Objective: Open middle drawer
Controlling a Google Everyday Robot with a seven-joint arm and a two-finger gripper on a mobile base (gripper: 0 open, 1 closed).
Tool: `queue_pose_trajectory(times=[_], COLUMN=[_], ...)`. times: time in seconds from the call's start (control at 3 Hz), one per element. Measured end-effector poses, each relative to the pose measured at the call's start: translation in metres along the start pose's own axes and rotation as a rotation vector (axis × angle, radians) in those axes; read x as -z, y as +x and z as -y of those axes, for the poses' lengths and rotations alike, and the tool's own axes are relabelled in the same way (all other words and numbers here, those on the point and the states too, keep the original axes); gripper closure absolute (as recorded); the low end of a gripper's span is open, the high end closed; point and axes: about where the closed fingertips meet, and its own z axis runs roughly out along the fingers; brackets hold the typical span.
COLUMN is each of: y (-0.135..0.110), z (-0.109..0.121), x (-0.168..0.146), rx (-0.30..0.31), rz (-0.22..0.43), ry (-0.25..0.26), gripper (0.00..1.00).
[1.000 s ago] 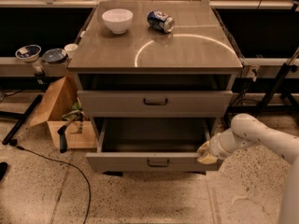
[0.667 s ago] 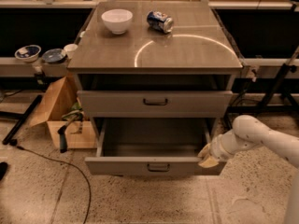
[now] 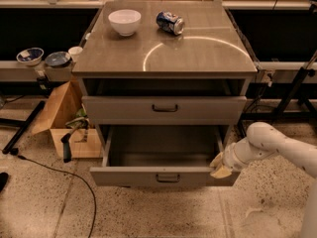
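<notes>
Showing the middle drawer (image 3: 129, 176) pulled farther toward the near side than a second ago, gaping below the shut upper drawer (image 3: 119, 110). Gripper (image 3: 218, 166) at its right front corner; cannot tell whether clamped. Task probably nearly done.

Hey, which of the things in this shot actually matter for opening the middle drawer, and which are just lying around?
For the job:
- middle drawer, pulled out
- end effector, at the drawer's right front corner

Just lying about:
- white bowl and can on the cabinet top
- upper drawer
- cardboard box on the floor
- small bowl at far left
</notes>
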Motion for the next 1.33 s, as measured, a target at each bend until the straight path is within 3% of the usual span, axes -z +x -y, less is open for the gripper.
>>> queue_pose_trajectory(times=[0.33, 0.67, 1.0, 1.33], y=[0.000, -0.010, -0.030, -0.030], z=[0.000, 0.006, 0.024, 0.024], x=[0.000, 0.004, 0.022, 0.022], rx=[0.000, 0.015, 0.042, 0.042], rz=[0.000, 0.008, 0.000, 0.000], ry=[0.000, 0.013, 0.065, 0.065], gripper=[0.30, 0.01, 0.00, 0.00])
